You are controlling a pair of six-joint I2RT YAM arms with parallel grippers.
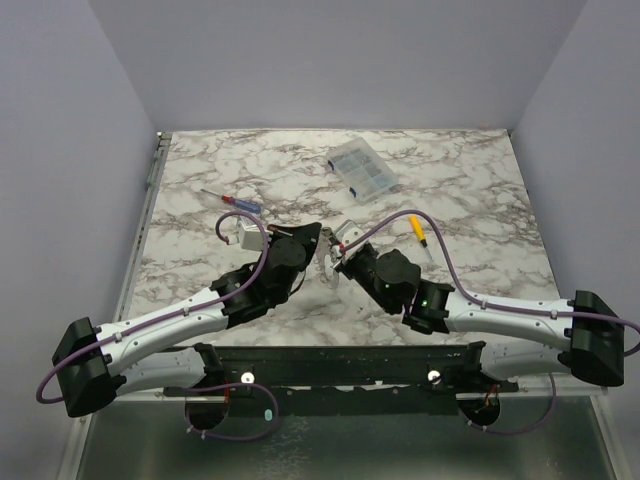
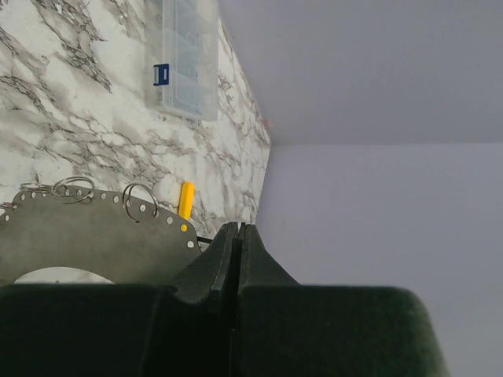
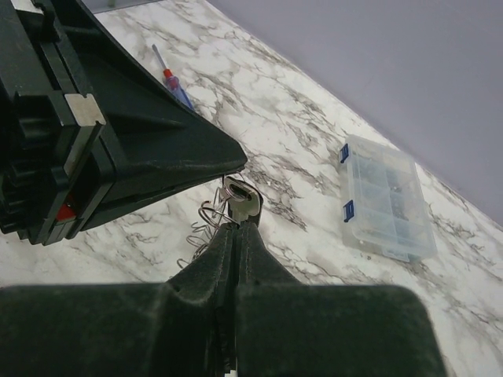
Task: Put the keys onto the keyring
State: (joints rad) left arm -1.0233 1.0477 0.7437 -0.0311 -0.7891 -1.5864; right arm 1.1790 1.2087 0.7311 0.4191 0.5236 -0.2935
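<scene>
In the right wrist view my right gripper (image 3: pixel 237 225) is shut on a grey metal plate; its slotted end sticks out past the fingertips. Thin wire keyrings (image 3: pixel 206 215) hang just left of the plate's end. The black tip of my left gripper (image 3: pixel 234 159) touches the top of the plate's end. In the left wrist view the left gripper (image 2: pixel 238 228) is shut with nothing showing between the jaws. Beside it is the grey holed plate (image 2: pixel 86 236) carrying wire rings (image 2: pixel 140 198). From above, both grippers (image 1: pixel 318 240) (image 1: pixel 344 254) meet at the table's middle. The keys are hidden.
A clear plastic compartment box (image 1: pixel 360 170) lies at the back, also in the right wrist view (image 3: pixel 385 196). A red-and-blue screwdriver (image 1: pixel 232 200) lies at the left, a yellow-handled screwdriver (image 1: pixel 420 232) at the right.
</scene>
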